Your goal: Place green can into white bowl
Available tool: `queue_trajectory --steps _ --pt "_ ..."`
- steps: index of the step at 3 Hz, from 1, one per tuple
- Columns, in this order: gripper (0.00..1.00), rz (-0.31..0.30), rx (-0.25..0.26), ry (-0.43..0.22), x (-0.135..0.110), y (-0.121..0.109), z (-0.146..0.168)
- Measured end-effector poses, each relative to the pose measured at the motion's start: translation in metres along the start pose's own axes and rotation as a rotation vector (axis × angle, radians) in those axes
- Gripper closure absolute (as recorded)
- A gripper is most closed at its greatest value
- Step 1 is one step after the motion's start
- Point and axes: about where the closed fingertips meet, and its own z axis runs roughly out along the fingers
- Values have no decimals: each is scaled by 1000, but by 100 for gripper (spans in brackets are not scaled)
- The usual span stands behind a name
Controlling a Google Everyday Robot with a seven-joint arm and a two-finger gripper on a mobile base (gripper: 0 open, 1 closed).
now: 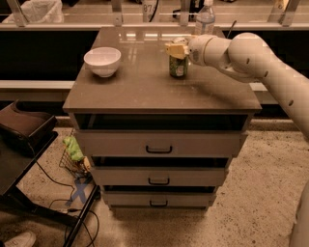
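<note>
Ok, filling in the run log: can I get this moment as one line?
gripper: at top of green can | can: upright on drawer cabinet | white bowl: empty, apart from can

The only marking that reads at all is a pair of dark digits, seemingly "87", on a pale object [148, 6] standing beyond the far edge of the tabletop [145, 91]. The green can [178, 67] carries pale mottled print, but no word or brand can be made out on it. The label on the clear bottle [205, 17] at the far right is too blurred to read. The gripper [176, 49] sits at the can's top.
</note>
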Motion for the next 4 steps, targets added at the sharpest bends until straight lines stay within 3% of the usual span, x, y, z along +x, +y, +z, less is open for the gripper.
queue_trajectory --steps 2,3,4 --pt "100 -116 -109 15 -117 41 30" --pt "100 -106 -177 3 -152 67 59" --pt "100 -43 -253 -36 -164 100 98"
